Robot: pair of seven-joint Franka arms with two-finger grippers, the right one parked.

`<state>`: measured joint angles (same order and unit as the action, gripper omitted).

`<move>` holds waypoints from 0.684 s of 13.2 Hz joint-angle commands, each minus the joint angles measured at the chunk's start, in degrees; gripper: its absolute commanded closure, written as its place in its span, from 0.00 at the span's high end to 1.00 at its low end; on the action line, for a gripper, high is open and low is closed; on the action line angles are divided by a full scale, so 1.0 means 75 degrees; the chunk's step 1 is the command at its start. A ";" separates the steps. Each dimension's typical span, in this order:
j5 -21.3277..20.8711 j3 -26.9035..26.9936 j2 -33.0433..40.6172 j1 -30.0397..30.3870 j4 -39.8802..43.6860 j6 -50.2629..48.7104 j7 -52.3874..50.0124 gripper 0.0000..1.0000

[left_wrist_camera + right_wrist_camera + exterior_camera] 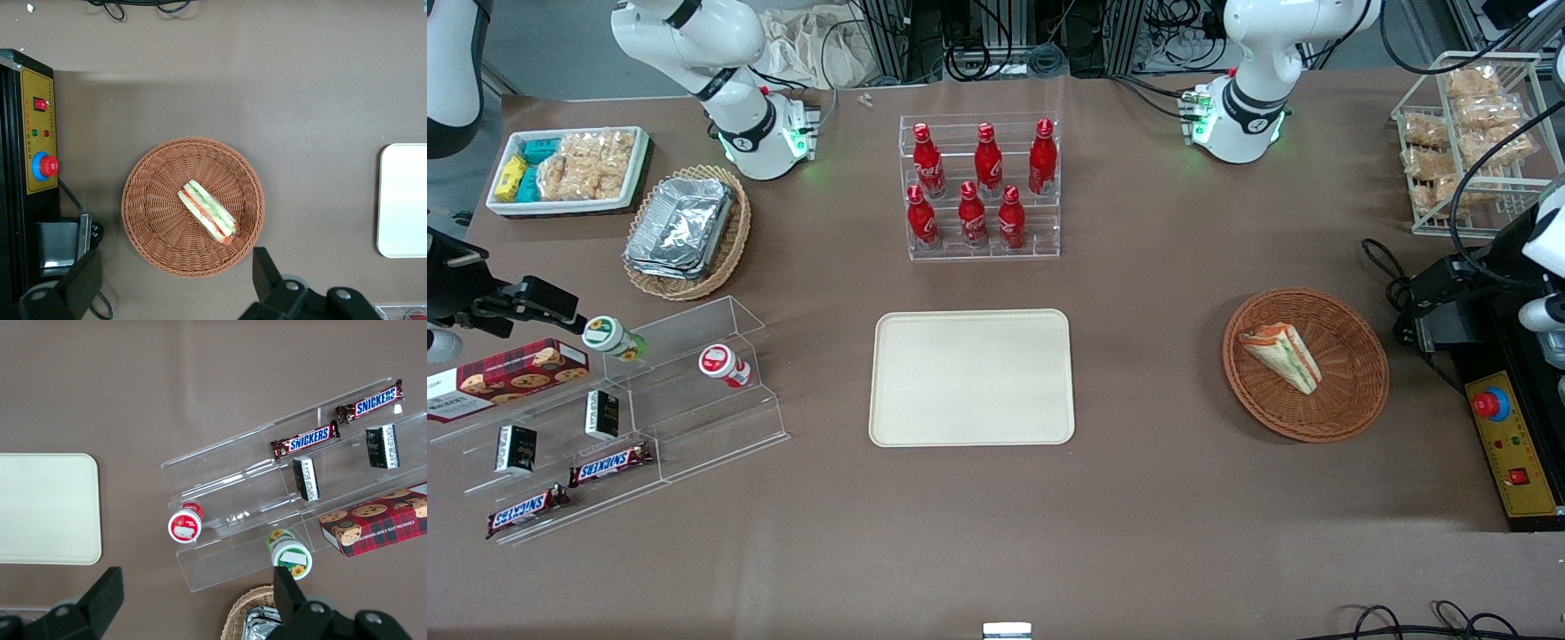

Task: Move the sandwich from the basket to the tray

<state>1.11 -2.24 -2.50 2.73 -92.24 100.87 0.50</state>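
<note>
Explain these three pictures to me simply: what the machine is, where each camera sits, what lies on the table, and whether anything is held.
Two white robot arms stand at a brown table. One picture looks down from the front; the other two come from cameras on the arms' wrists. The working arm's hand hangs open above the round basket, holding nothing. The sandwich lies in that basket. The cream tray sits bare mid-table, nearer the front camera than the red bottles. Toward the parked arm's end are clear shelves with chocolate bars, a cookie box and small cups, plus a second basket with foil containers.
</note>
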 commanded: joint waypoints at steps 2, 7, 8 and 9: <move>-0.0137 0.0240 -0.0124 -0.0247 0.0239 -0.0207 -0.0207 1.00; -0.0172 0.0228 -0.0160 -0.0270 -0.0274 -0.0487 -0.0393 1.00; -0.0172 0.0216 -0.0136 -0.0270 -0.0589 -0.0384 -0.0499 1.00; -0.0137 0.0216 -0.0101 -0.0270 -0.0767 -0.0232 -0.0662 1.00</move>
<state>0.98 -1.12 -3.94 1.72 -95.20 98.27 -1.74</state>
